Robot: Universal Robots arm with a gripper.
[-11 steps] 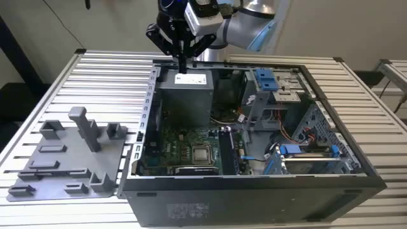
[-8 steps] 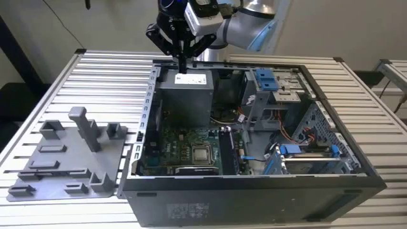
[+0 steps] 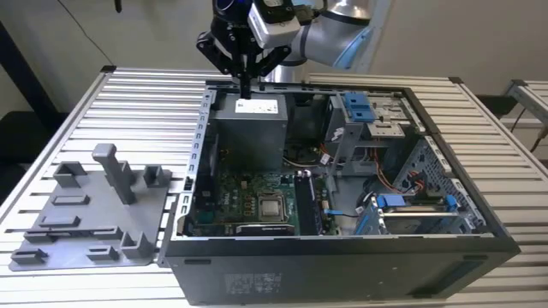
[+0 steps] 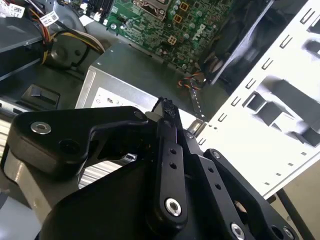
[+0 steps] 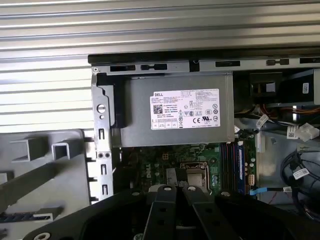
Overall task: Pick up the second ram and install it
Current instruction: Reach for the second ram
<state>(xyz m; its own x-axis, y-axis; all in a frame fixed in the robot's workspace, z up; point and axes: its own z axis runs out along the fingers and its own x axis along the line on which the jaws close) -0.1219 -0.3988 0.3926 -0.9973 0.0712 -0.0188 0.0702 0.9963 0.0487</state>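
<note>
My gripper (image 3: pixel 246 92) hangs shut over the far edge of the grey power-supply box (image 3: pixel 248 125) in the open computer case (image 3: pixel 201 138), with nothing between its fingers. In the second wrist view the black fingers (image 4: pixel 167 130) (image 5: pixel 165 205) meet at their tips above that box (image 5: pixel 175 110). Long dark sticks stand in the memory slots (image 3: pixel 307 204) (image 5: pixel 232 167) beside the processor socket (image 3: pixel 272 207). I cannot tell which of them is the second ram.
A grey plastic fixture (image 3: pixel 94 212) with upright posts lies on the slatted table (image 3: pixel 137 102) at the exterior view's left of the case. Blue drive brackets (image 3: pixel 360 106) and cable bundles (image 3: pixel 389 179) crowd the case's other half. The table reaches well beyond the case.
</note>
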